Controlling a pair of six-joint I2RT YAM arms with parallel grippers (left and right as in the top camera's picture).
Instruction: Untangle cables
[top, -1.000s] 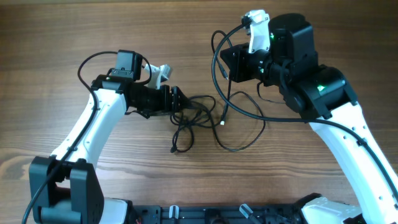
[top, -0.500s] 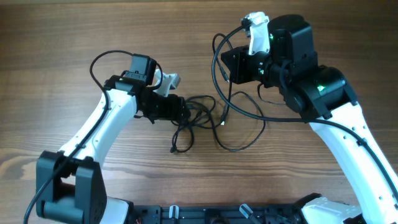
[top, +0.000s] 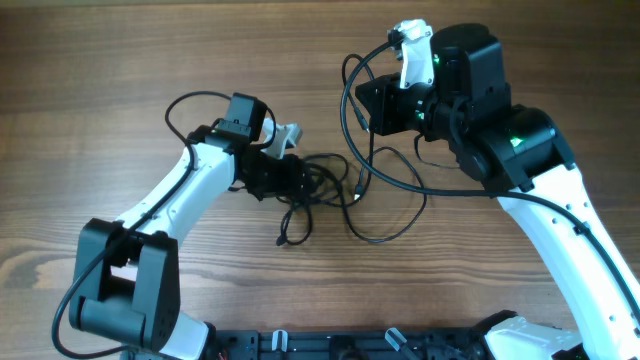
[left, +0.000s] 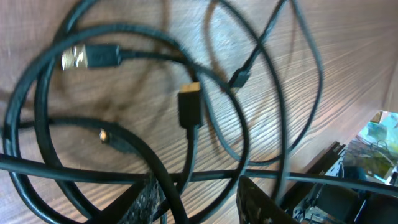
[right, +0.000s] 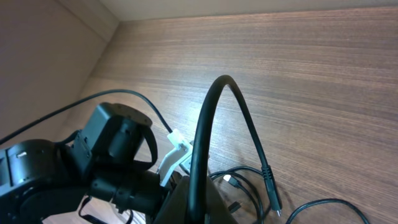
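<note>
A: Where do we stand?
B: Our left pincer (top: 292, 181), released, straddles strands of the cables (top: 330, 186) knotted on the surface (top: 120, 60). Our right pincer (right: 191, 202) grasps one strand, lifted clear.
A: Next?
B: We judge this the pulling-apart step: the left must clench a loop, then draw away.

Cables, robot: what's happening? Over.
Left gripper open at the cables. Right gripper shut on a cable, raised. Tangle not yet undone. No obstacles seen.
</note>
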